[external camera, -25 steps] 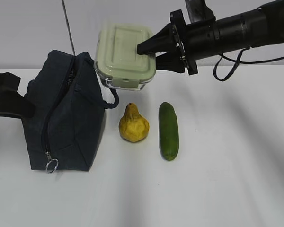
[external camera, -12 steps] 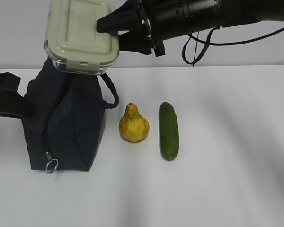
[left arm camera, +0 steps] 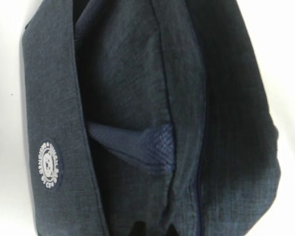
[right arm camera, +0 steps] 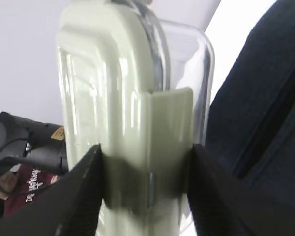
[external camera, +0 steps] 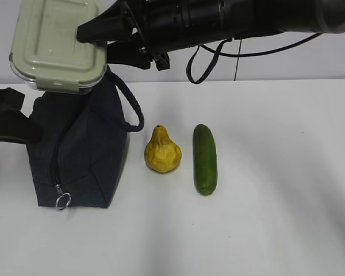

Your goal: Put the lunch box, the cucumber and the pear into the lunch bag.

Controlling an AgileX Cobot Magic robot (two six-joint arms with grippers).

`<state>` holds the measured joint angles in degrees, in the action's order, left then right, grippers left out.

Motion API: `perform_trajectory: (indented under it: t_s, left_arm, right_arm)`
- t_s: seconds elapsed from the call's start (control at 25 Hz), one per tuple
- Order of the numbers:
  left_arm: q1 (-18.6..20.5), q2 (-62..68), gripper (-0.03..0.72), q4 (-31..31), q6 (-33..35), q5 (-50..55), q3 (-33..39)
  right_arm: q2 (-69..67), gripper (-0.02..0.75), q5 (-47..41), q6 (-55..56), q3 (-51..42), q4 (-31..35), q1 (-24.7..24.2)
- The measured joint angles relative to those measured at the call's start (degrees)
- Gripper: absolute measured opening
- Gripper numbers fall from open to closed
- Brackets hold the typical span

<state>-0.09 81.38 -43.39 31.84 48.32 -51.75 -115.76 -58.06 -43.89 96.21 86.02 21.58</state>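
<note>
My right gripper (external camera: 95, 45) is shut on the short end of the lunch box (external camera: 54, 43), a clear container with a pale green lid, and holds it in the air above the top of the navy lunch bag (external camera: 80, 155). In the right wrist view both fingers clamp the box (right arm camera: 132, 98) at the gripper (right arm camera: 147, 189). The yellow pear (external camera: 163, 150) and the dark green cucumber (external camera: 204, 159) lie on the table right of the bag. My left gripper (external camera: 11, 123) is at the bag's left side. In the left wrist view its tips (left arm camera: 155, 229) pinch a fold of the bag (left arm camera: 137, 98).
The bag's zipper with its silver ring pull (external camera: 62, 201) runs down the front, and the loop handle (external camera: 132, 109) hangs on the right side. The right arm (external camera: 236, 20) reaches across the back of the white table (external camera: 276, 218).
My right gripper has carried the lunch box left and up, from behind the pear to above the bag. The left gripper, bag, pear and cucumber have not moved.
</note>
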Motion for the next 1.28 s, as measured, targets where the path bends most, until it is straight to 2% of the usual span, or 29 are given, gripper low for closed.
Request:
perform_trajectory:
  t_s: [0.24,0.84,1.24,1.28]
  left_arm:
    - [0.00,0.00,0.004,-0.05,0.00,0.00,0.00]
    - [0.00,0.00,0.004,-0.32,0.00,-0.40,0.00]
    - [0.00,0.00,0.004,-0.73,0.00,-0.92,0.00]
    - [0.00,0.00,0.004,-0.84,0.00,-0.89,0.00]
  right_arm:
    - [-0.11,0.375,4.74,-0.76,0.00,1.84,0.60]
    - [-6.07,0.375,6.12,-1.43,0.00,5.46,2.01]
    - [-6.18,0.375,8.32,-1.19,0.00,-0.37,2.01]
    - [-6.18,0.375,8.22,-0.57,0.00,-2.49,2.01]
